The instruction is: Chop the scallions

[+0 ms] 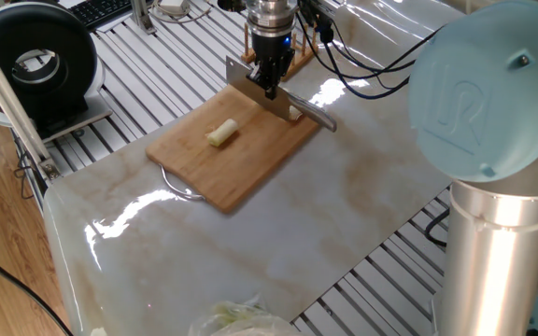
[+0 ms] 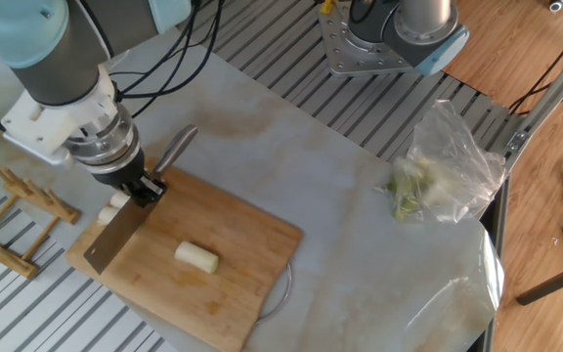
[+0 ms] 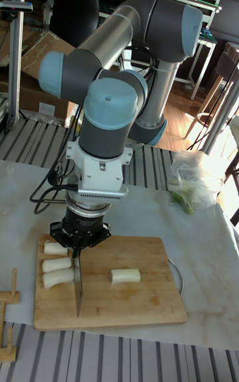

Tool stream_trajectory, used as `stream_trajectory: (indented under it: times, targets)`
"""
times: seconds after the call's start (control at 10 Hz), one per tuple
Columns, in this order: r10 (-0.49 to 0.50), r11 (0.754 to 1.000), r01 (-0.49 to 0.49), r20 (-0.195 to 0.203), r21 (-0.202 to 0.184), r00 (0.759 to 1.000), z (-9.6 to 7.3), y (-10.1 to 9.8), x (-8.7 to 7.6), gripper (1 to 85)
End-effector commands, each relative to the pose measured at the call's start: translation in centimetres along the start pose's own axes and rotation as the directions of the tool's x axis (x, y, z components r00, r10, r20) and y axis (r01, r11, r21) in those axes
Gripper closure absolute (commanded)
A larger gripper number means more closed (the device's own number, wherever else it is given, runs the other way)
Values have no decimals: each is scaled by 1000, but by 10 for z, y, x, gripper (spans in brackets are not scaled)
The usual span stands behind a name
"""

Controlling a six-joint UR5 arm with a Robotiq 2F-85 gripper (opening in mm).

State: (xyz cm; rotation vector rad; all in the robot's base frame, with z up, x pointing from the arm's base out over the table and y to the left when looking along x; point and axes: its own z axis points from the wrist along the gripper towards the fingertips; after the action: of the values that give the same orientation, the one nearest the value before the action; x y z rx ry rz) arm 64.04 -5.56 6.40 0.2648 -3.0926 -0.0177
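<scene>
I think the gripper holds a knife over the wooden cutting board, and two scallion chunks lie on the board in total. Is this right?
Not quite: the tall fixed view shows four scallion chunks, three left of the knife and one right of it. The rest is right: the gripper holds the knife over the wooden cutting board.

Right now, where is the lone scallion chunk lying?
In the tall fixed view, the lone scallion chunk lies near the middle of the cutting board, to the right of the knife blade and apart from it.

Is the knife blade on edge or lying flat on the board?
On edge: the knife, clamped in the gripper, points down at the cutting board.
</scene>
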Motion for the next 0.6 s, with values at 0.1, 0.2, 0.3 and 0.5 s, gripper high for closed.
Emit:
stream_trajectory:
  times: [0.1, 0.2, 0.3, 0.5]
  targets:
    - [23, 999, -23, -13, -38, 1000, -5, 12, 0, 843]
    - [28, 999, -29, -22, -41, 999, -9, 17, 0, 843]
    - [31, 999, -32, -23, -42, 999, -15, 21, -2, 843]
    - [36, 998, -38, -40, -50, 999, -30, 36, -5, 843]
